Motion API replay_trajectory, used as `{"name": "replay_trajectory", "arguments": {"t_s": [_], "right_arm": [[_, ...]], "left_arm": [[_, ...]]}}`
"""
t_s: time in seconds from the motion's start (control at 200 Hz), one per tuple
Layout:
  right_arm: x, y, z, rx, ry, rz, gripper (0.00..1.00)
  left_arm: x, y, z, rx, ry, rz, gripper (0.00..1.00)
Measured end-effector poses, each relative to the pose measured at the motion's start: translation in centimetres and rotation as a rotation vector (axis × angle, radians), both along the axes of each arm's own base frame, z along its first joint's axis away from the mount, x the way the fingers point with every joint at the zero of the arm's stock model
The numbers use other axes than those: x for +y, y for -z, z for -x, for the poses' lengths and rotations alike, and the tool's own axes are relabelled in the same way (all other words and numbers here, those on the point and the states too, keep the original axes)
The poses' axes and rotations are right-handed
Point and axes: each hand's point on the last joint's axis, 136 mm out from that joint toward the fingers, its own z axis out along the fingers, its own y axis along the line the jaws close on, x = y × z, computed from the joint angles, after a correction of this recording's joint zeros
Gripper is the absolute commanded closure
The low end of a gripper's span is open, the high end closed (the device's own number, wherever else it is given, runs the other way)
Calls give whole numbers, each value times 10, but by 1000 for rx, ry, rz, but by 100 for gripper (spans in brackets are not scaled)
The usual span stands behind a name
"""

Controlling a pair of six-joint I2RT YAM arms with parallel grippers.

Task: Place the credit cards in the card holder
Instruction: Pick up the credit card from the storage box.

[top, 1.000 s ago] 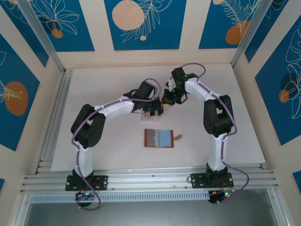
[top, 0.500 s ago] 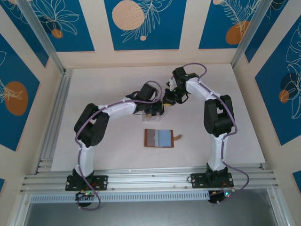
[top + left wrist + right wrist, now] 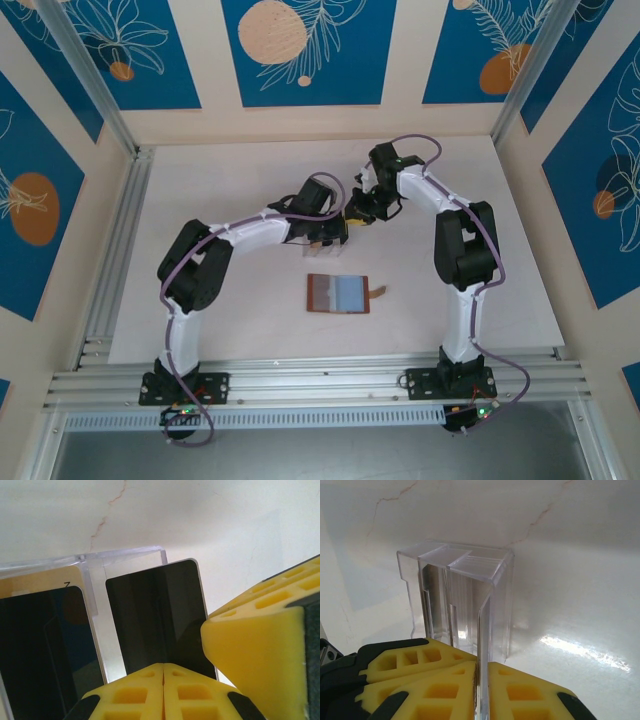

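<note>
Black card (image 3: 155, 615) pinched upright in your left gripper (image 3: 163, 666), just right of clear box (image 3: 95, 562). Left arm has swung slightly right over last second. Right gripper (image 3: 482, 666) narrow, clamped on box wall. Card holder (image 3: 338, 294) unmoved, lying open, nearer. Judgement: card coming free, holder next.

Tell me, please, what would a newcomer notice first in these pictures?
Both arms meet over the far middle of the table, at a clear plastic box. The right gripper pinches the box's wall, and the left gripper pinches a black card right beside it. Nearer the bases, the brown card holder lies open and flat, with its blue-grey lining up.
</note>
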Motion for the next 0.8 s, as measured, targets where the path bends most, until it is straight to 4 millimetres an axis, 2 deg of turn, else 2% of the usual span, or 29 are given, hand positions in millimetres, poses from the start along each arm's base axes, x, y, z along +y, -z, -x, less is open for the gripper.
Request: {"name": "replay_trajectory", "arguments": {"t_s": [0.365,0.8], "right_arm": [[1,-1,0,3,4,-16,91],[-2,-4,0,-4,15,-29,81]], "left_arm": [[0,2,-1,-8,-8,-14,93],[-2,2,-3,-18,-8,-18,93]]}}
